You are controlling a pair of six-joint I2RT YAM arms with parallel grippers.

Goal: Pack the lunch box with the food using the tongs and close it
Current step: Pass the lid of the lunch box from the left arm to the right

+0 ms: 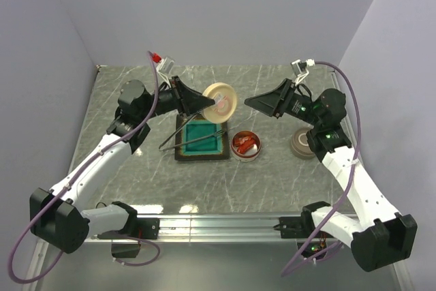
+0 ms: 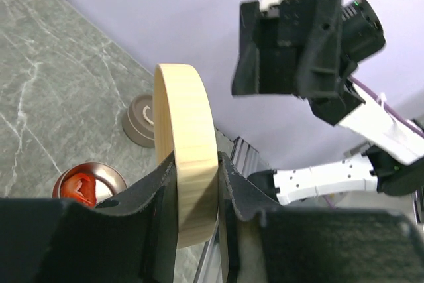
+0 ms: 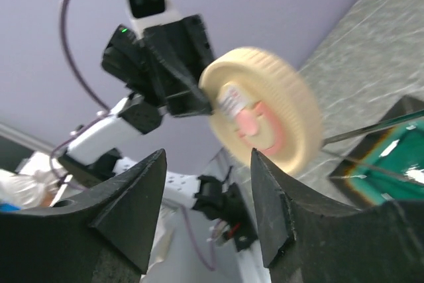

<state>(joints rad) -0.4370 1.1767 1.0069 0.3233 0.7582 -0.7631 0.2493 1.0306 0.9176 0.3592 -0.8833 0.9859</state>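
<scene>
My left gripper [image 1: 197,103] [image 2: 197,170] is shut on the rim of a round cream lid [image 1: 221,102] [image 2: 185,137], held on edge in the air above the tray. The lid [image 3: 262,114] shows a pink centre and a small label in the right wrist view. My right gripper [image 1: 248,103] [image 3: 207,154] hangs open just right of the lid, facing it, with nothing between its fingers. The silver tongs [image 1: 178,141] [image 3: 371,127] lie across the teal tray [image 1: 201,157]. Red food pieces [image 1: 244,142] [image 2: 78,187] sit in the round metal lunch box [image 1: 244,157] right of the tray.
A round brown container [image 1: 303,143] [image 2: 140,120] stands at the right, near the right arm. The teal tray [image 3: 391,157] sits mid-table under the lid. Purple walls close in the table at the back and both sides.
</scene>
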